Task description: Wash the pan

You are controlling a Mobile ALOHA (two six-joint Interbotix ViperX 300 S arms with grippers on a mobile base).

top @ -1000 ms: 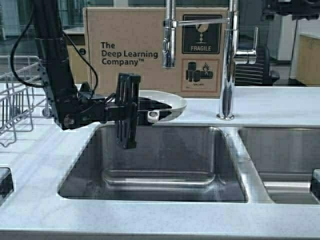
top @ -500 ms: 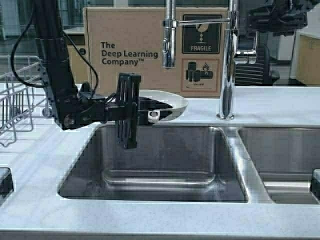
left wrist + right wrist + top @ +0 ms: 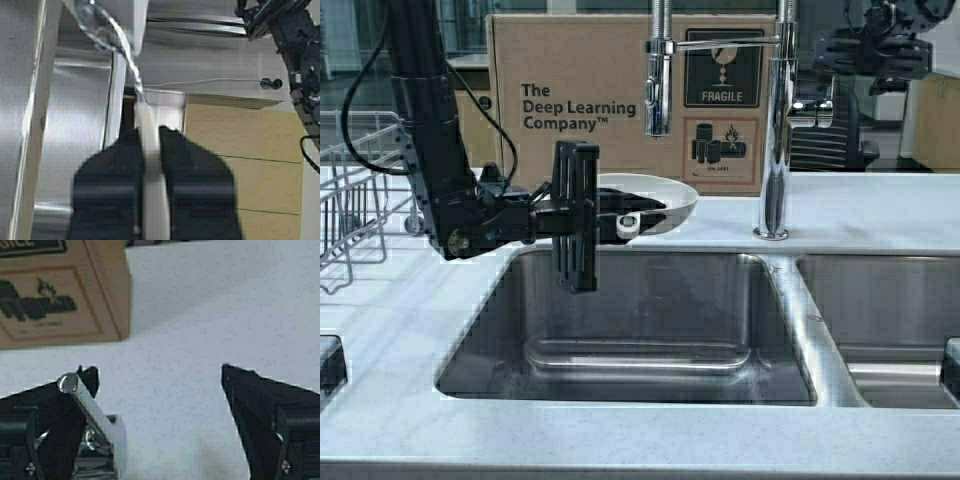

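Note:
The white pan (image 3: 672, 200) hangs at the back edge of the left sink basin (image 3: 630, 320), just above the counter, below the spray head (image 3: 658, 80). My left gripper (image 3: 635, 212) is shut on the pan's near rim beside its stubby handle. In the left wrist view the rim (image 3: 150, 170) runs as a white strip between the fingers of the left gripper (image 3: 150, 132). My right gripper (image 3: 868, 50) is open, high at the right, by the faucet lever (image 3: 828, 88). In the right wrist view the lever (image 3: 82, 397) lies between the fingers of the right gripper (image 3: 157, 372), close to one of them.
The faucet column (image 3: 778, 150) stands between the two basins, with the right basin (image 3: 890, 310) beyond it. A cardboard box (image 3: 570, 100) stands behind the sink. A wire dish rack (image 3: 350, 190) sits on the left counter.
My right gripper has come down and to the left from the top right corner, reaching the faucet lever. The left gripper has raised the pan slightly.

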